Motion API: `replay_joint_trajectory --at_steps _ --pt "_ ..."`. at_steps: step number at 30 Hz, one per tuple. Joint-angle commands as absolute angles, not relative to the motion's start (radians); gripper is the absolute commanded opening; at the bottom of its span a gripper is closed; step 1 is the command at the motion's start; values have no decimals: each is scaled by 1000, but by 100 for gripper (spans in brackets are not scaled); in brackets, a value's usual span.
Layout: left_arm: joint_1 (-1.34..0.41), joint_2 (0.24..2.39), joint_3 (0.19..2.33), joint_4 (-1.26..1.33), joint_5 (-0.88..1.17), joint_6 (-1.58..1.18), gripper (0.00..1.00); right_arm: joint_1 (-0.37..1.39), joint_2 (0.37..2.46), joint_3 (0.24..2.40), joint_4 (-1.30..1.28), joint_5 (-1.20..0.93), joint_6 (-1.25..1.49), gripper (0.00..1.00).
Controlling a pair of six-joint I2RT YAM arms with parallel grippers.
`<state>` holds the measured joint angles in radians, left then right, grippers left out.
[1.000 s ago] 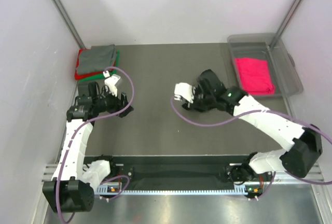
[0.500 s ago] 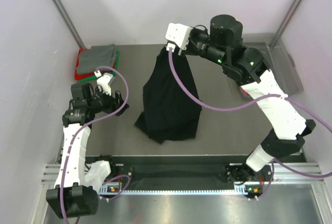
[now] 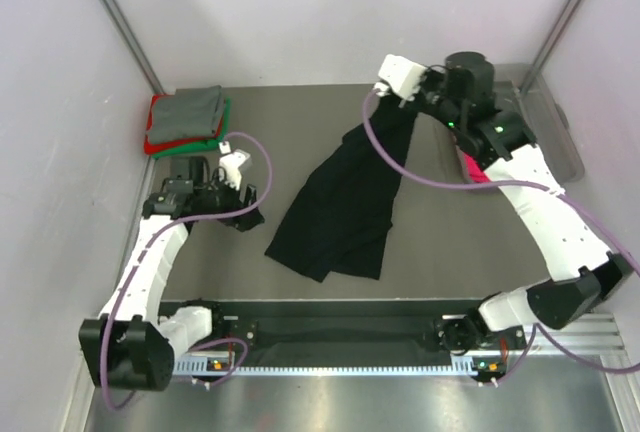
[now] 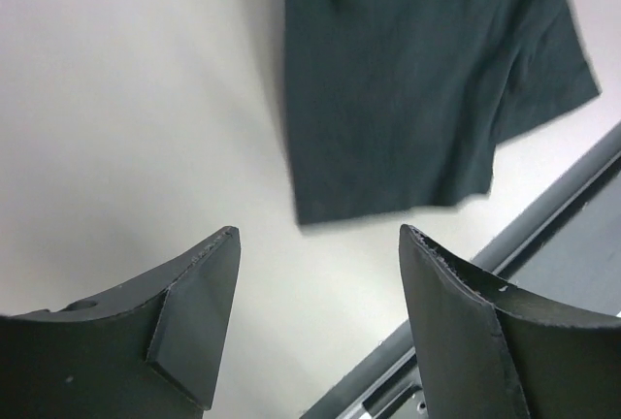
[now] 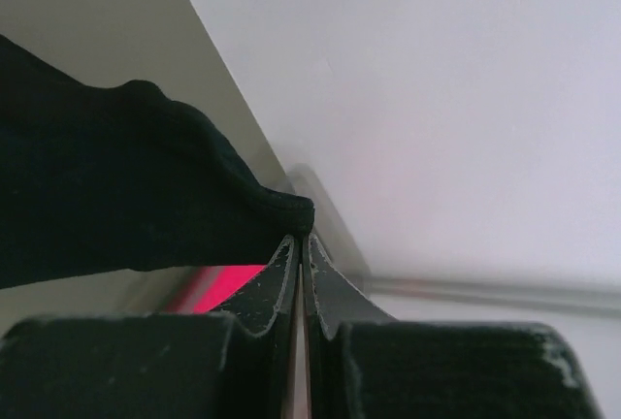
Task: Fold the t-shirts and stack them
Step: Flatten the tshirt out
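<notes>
A black t-shirt (image 3: 345, 202) hangs slanting from its top edge down to the table, where its lower half lies spread. My right gripper (image 3: 408, 104) holds that top edge high at the back right, shut on the hem (image 5: 291, 210) of the black t-shirt (image 5: 116, 206); its fingertips (image 5: 296, 244) are pressed together. My left gripper (image 3: 250, 214) hovers low just left of the shirt's lower corner, open and empty (image 4: 318, 235), with the black t-shirt (image 4: 417, 80) ahead of it. Folded grey, red and green t-shirts (image 3: 187, 117) are stacked at the back left.
A clear plastic bin (image 3: 545, 112) stands at the back right with a hot-pink t-shirt (image 3: 492, 157) in it, partly hidden by my right arm; the pink (image 5: 218, 278) also shows below the right fingers. A dark rail (image 4: 543, 206) runs along the table's near edge.
My right gripper has lifted the black t-shirt, then carried it right and lower, so more cloth lies on the table. My left gripper moved right toward the shirt's lower corner.
</notes>
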<state>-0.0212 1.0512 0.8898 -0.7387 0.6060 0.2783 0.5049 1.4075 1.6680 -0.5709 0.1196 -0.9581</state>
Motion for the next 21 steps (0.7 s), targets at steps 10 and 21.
replay_joint_trajectory --at_steps 10,21 --pt "-247 1452 1061 -764 491 316 65 396 1149 1422 -449 100 -844 0" --pt "-247 1860 1388 -805 442 301 63 396 1114 1356 -469 63 -788 0"
